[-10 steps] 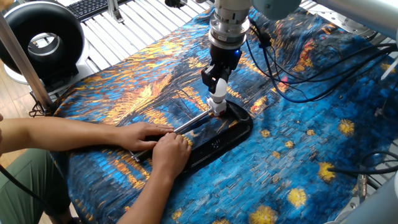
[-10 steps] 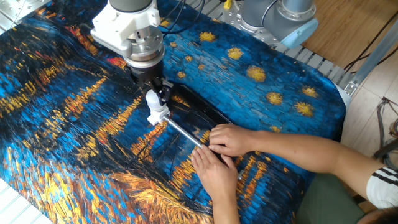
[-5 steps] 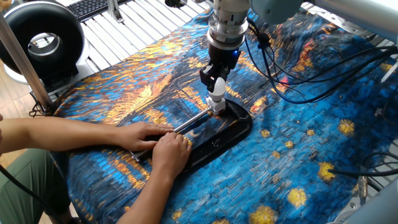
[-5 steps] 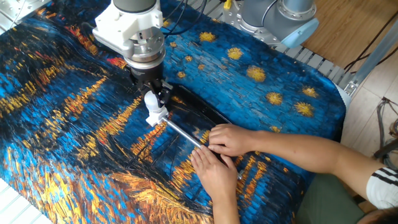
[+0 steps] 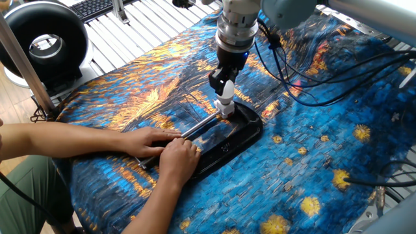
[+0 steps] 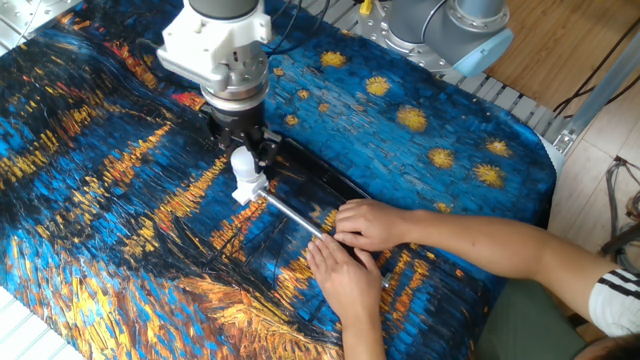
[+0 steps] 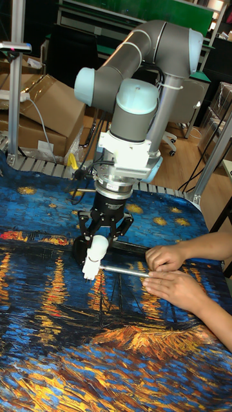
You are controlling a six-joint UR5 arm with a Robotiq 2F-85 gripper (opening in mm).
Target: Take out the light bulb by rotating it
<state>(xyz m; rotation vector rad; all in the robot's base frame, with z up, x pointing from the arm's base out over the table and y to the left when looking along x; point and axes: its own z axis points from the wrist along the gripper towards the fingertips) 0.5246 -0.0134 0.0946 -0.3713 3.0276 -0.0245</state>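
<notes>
Black two-finger gripper [image 7: 98,239] pointed down, clamped on the round globe of the small white frosted light bulb [image 7: 94,256]. Bulb tilted slightly, neck lowest, at the far end of the large black lamp stand [image 5: 229,144] on the blue-and-orange painted cloth over the table [image 6: 90,200]. Further right, two bare hands [image 6: 350,255] pressed on the lamp stand's silver metal rod [image 6: 295,217].

I see light bulb [image 6: 243,165] between jaws, directly below arm [image 7: 138,96]. Lamp stand [image 5: 227,140] on surface [image 6: 120,240] under jaws. Person's two hands [image 6: 350,250] on lamp stand, well apart from jaws, toward table edge.
</notes>
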